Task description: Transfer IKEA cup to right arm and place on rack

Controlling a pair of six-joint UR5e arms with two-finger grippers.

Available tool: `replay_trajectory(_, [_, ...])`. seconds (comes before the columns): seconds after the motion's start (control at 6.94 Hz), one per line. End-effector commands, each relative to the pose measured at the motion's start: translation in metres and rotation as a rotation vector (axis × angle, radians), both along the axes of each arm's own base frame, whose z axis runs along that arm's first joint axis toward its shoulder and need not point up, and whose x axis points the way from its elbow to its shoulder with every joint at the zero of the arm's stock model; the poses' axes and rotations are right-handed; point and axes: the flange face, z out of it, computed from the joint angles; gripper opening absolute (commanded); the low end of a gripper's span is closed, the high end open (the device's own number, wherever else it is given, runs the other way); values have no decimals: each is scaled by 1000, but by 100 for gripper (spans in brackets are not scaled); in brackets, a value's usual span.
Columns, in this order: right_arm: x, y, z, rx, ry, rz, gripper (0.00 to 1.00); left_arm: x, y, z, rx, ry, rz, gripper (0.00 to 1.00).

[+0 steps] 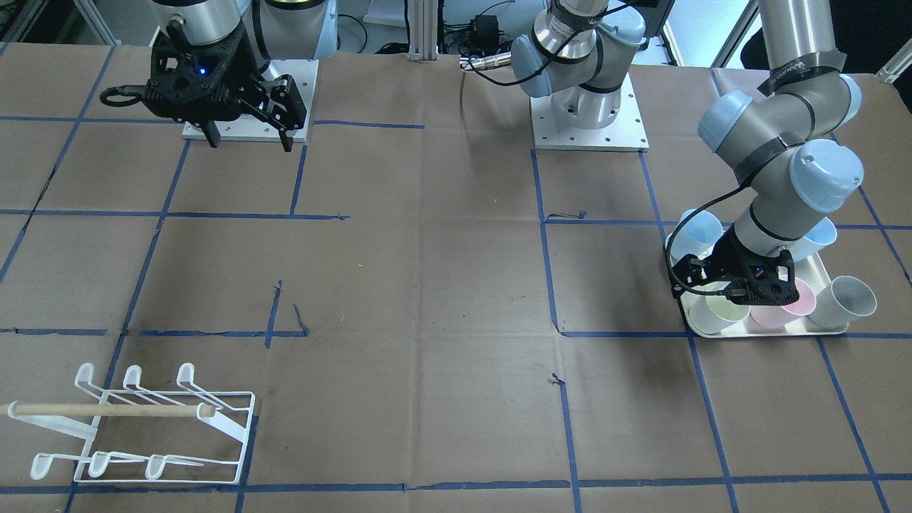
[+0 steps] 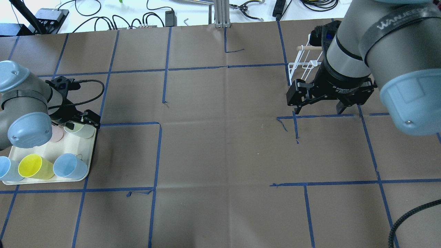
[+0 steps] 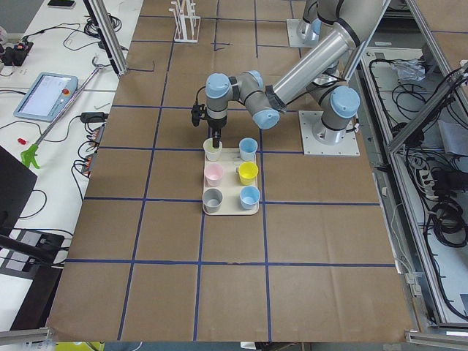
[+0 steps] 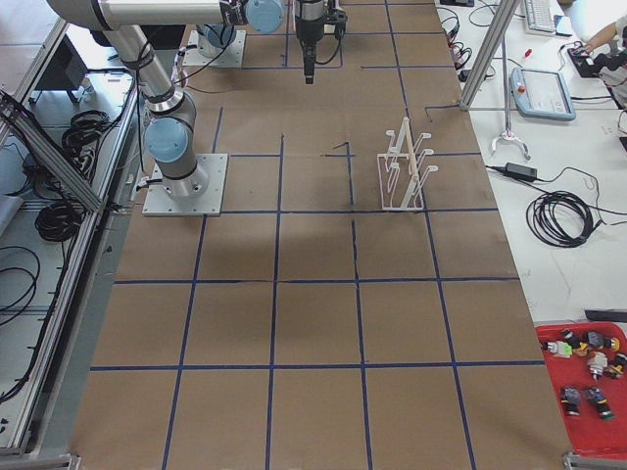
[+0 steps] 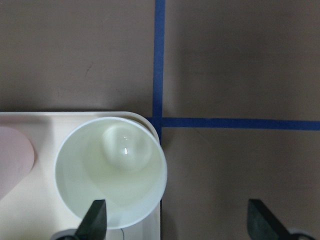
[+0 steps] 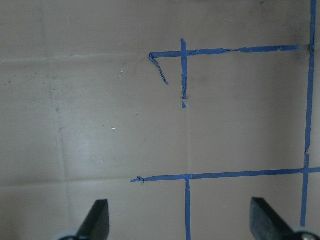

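Note:
A pale green cup [image 5: 111, 170] stands upright at the corner of the cream tray [image 2: 51, 148]; it also shows in the overhead view [image 2: 82, 131]. My left gripper [image 5: 177, 220] is open and low over it. One finger is over the cup's inside, the other is outside its rim, over the table beyond the tray's edge. My right gripper [image 2: 318, 111] is open and empty, held above bare table near its base [image 1: 249, 142]. The white wire rack [image 1: 142, 427] with a wooden dowel stands far from the tray, and my right arm partly hides it in the overhead view [image 2: 305, 65].
The tray also holds a pink cup [image 1: 784, 306], a grey cup [image 1: 848, 299], a yellow cup [image 2: 34, 167] and two light blue cups [image 2: 69, 166]. Brown paper with blue tape lines covers the table. The arm bases [image 1: 588, 121] stand at the robot's edge.

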Motion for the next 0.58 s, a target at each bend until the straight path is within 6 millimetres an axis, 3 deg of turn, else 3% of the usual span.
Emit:
replay_trajectory(0.0, [0,-3,-1,-8,-3,-4,100,4,0,-3,5,-3,-5,99])
replay_trajectory(0.14, [0,-3,-1,-8,-3,-4,100,4,0,-4,6,-2,-6,93])
replay_trajectory(0.43, [0,-2,-4,-4,-1,-7,100,5,-1,-1,1,-10,-32,25])
